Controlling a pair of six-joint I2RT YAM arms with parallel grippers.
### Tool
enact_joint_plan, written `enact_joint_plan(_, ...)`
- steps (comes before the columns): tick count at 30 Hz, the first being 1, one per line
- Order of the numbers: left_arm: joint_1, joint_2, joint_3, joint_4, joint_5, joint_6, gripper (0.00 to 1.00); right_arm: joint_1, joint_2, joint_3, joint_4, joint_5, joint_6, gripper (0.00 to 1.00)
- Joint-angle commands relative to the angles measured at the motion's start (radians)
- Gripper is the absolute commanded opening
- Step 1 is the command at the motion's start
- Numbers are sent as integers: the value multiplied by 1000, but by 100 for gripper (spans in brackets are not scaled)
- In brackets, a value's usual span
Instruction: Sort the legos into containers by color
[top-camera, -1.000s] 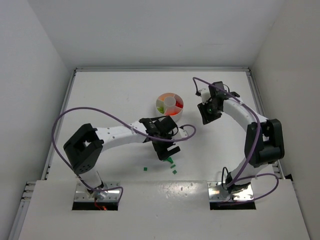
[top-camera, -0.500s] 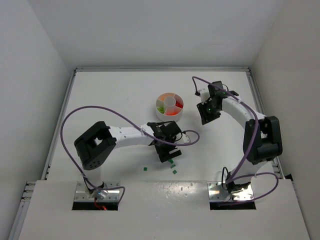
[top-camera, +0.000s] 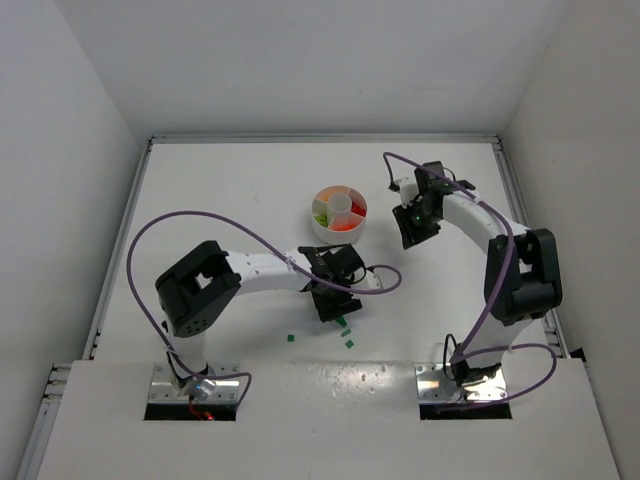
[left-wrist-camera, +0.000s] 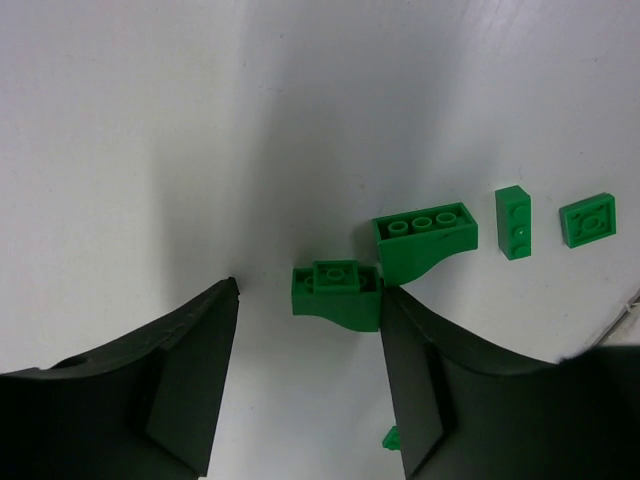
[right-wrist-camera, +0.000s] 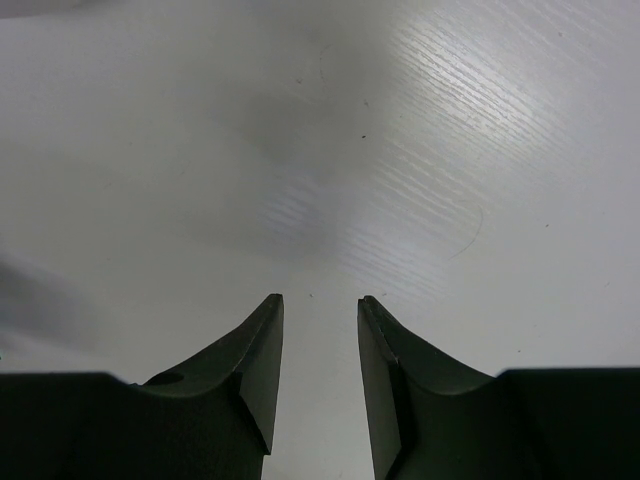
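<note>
My left gripper (left-wrist-camera: 308, 290) is open and low over the table; a small green arched brick (left-wrist-camera: 337, 293) lies between its fingertips, touching the right finger (left-wrist-camera: 420, 350). A longer green arched brick (left-wrist-camera: 425, 240), a narrow green brick (left-wrist-camera: 513, 222) and a square green plate (left-wrist-camera: 588, 219) lie just beyond. In the top view the left gripper (top-camera: 333, 305) sits over green bricks (top-camera: 346, 330). The round white dish (top-camera: 340, 211) holds red, orange, yellow and green bricks in its wedges. My right gripper (right-wrist-camera: 320, 300) is open and empty above bare table, right of the dish (top-camera: 414, 225).
A lone green brick (top-camera: 291, 338) lies near the front edge, left of the cluster. A green bit (left-wrist-camera: 391, 437) shows by the left gripper's right finger. Purple cables loop over both arms. White walls bound the table at the back and sides.
The left arm has swung its elbow rightwards while its gripper came down to the green bricks. The right gripper has shifted slightly.
</note>
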Motion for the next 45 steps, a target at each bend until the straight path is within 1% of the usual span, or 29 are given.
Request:
enact_joint_plan(1,-14,5,7,18,24,26,63,-5,1,41,4,-14,3,37)
enact_joint_plan(3,-14,5,7,18,24,26,60,-5,1,41,4,-14,3,37)
enact_joint_plan(4,-5,5,7,18,24,26,60,-5,1,41,4,-14,3,37)
enact_joint_plan(5,-5,5,7,18,24,26,56,-5,1,41,4,-14,3,37)
enact_joint_plan(9,18,-5,7,18,24,26,49,-5,10,50,4,-23,3,37)
enact_joint_plan(11,27,-15,33,18,24,26,48,-5,19,60,4,-34,3,37)
enact_joint_plan(13,64,-38,50,18,24,26,44,-5,19,60,-5,-34,3,37)
enact_joint_plan(15,88,-50,93,-9,65,17,43,-5,28,69,-5,-45,3,37)
enact_joint_plan(20,165,-113,247,-49,117,8,43,-5,39,99,-14,-54,3,37)
enact_joint_plan(23,205,-124,326,-49,117,-31,42,-5,59,109,-14,-63,3,37)
enact_joint_plan(25,220,-124,409,-49,117,-47,42,-5,59,118,-23,-63,3,35)
enact_joint_plan(30,262,-50,580,-49,25,-88,42,-5,68,129,-23,-63,3,34)
enact_joint_plan(34,299,34,666,-58,-10,-109,42,-5,79,152,-32,-63,3,33)
enact_joint_plan(39,328,91,699,-69,20,-129,42,-5,79,161,-32,-63,3,33)
enact_joint_plan(45,349,111,717,-69,21,-149,42,-5,79,161,-32,-63,3,33)
